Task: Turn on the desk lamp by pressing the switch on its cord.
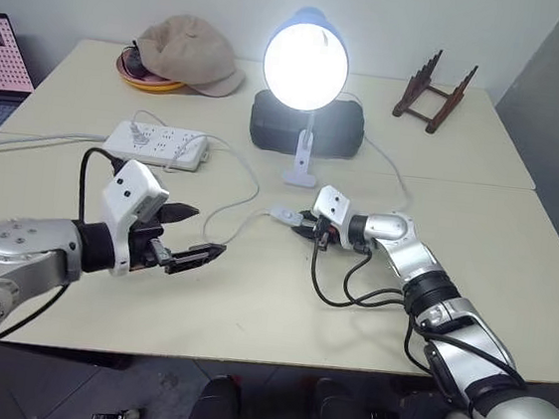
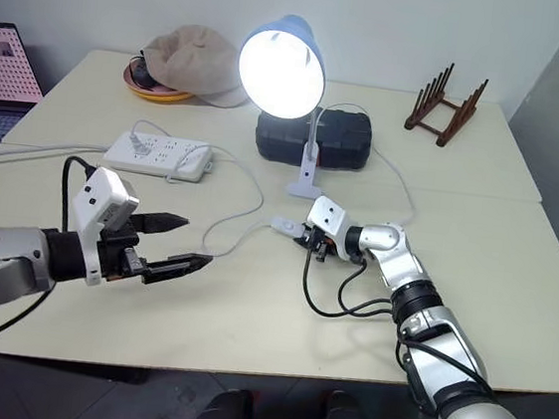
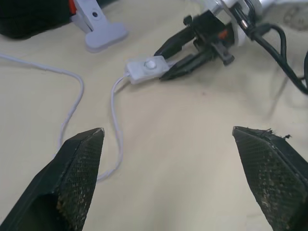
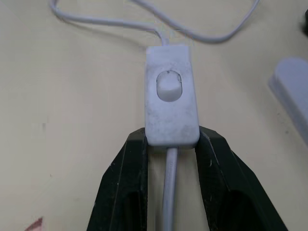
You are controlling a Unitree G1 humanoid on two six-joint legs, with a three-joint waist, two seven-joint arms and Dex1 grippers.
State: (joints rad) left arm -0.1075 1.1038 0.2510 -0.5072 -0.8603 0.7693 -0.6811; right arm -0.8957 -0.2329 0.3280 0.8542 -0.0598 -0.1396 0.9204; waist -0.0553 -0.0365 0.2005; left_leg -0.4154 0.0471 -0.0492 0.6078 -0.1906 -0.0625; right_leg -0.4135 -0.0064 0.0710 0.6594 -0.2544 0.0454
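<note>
Right wrist view: fingers (image 4: 169, 144) clamp switch (image 4: 170, 101)

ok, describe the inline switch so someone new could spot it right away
Start at the lit desk lamp with the blue shade and drop past its white clip base onto the table. The switch lies there on the thin white cord, at the right gripper tips. It is a small oblong with one centre button, unlike the long multi-socket power strip.

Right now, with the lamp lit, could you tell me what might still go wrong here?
1. The right gripper pinches the near end of the switch; pulling away without opening could drag the cord and tug the desk lamp.
2. The cord loops across the table in front of the open left gripper, which might snag it if it moves forward.
</note>
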